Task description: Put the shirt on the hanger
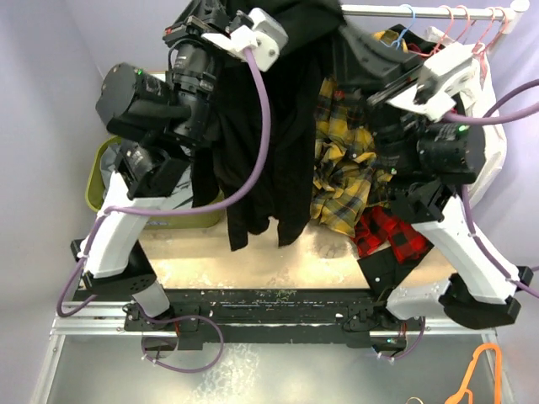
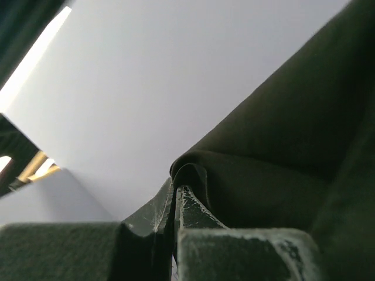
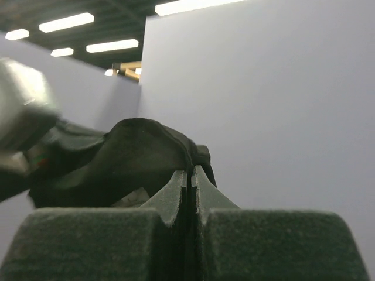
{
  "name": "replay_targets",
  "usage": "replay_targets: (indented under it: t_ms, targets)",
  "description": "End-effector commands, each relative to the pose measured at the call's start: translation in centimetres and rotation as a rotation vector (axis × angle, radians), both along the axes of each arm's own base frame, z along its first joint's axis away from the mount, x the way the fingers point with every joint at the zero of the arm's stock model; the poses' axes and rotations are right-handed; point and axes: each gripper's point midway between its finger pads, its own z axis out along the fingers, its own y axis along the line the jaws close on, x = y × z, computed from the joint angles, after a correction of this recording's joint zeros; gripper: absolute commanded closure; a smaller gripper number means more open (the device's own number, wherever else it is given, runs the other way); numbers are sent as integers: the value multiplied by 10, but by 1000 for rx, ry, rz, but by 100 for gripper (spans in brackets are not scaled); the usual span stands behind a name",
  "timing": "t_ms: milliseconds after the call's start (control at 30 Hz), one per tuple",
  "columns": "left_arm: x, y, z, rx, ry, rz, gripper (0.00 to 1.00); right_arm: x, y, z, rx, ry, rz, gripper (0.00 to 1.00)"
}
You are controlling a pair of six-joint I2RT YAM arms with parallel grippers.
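The shirt (image 1: 290,151) is soft, matt black cloth; the rail (image 1: 370,9) is smooth, shiny metal.

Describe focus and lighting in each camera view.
Top external: evenly lit, sharp, but the plain black long-sleeved shirt shows little detail. Left wrist: near dark padded fingers blurred, upper-left strip blown out. Right wrist: ceiling strip lights glare.

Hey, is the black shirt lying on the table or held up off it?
Held up: the shirt hangs down in long folds, its fabric pinched in the shut left gripper and right gripper.
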Motion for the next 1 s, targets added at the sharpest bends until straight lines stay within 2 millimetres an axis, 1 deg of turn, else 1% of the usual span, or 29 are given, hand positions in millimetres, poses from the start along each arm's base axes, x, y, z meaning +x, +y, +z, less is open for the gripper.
replay_targets:
  t_ms: [0,33,100,133,200,233,267,333,367,433,467,500,600,667,733,767,800,833,867,900,967]
  targets:
    - [60,12,-104,-45,401,-59,100,6,-12,-51,41,127,16,100]
    - [73,9,-135,-23,481,-61,100,13,-12,-75,40,186,7,100]
    - [91,10,-190,-4,614,-80,100,23,-15,-117,60,295,3,100]
    - [99,10,-227,14,696,-82,100,28,-18,-137,79,353,-4,100]
    - [102,11,-277,16,825,-118,100,37,-15,-184,94,491,11,100]
    - [99,9,-302,21,899,-158,100,40,-15,-204,106,551,18,100]
    - [91,2,-329,46,984,-223,100,44,-11,-236,102,624,25,100]
    - [67,-14,-375,98,1143,-361,100,45,-8,-281,130,742,57,100]
    - [52,-23,-395,129,1218,-442,100,45,-5,-306,131,806,71,100]
    - [24,-34,-427,183,1339,-570,100,41,-2,-343,150,915,109,100]
    - [15,-36,-438,196,1379,-608,100,38,-2,-359,164,964,124,100]
    - [12,-35,-445,191,1399,-619,100,35,-2,-373,176,1010,139,100]
    - [18,-26,-461,134,1439,-608,100,29,3,-418,171,1149,159,100]
    - [22,-24,-472,95,1464,-610,100,26,7,-445,165,1231,162,100]
    - [28,-24,-485,79,1485,-592,100,25,10,-468,179,1293,159,100]
    - [34,-24,-489,69,1483,-571,100,26,10,-478,184,1312,156,100]
    - [44,-20,-495,58,1476,-522,100,25,11,-491,202,1350,149,100]
    - [55,-16,-499,45,1465,-479,100,26,11,-499,212,1369,142,100]
    - [66,-13,-501,30,1453,-442,100,28,12,-503,216,1366,136,100]
    - [76,-9,-503,16,1448,-419,100,33,7,-507,220,1360,96,100]
    - [94,-3,-503,-9,1438,-391,100,42,6,-507,185,1329,39,100]
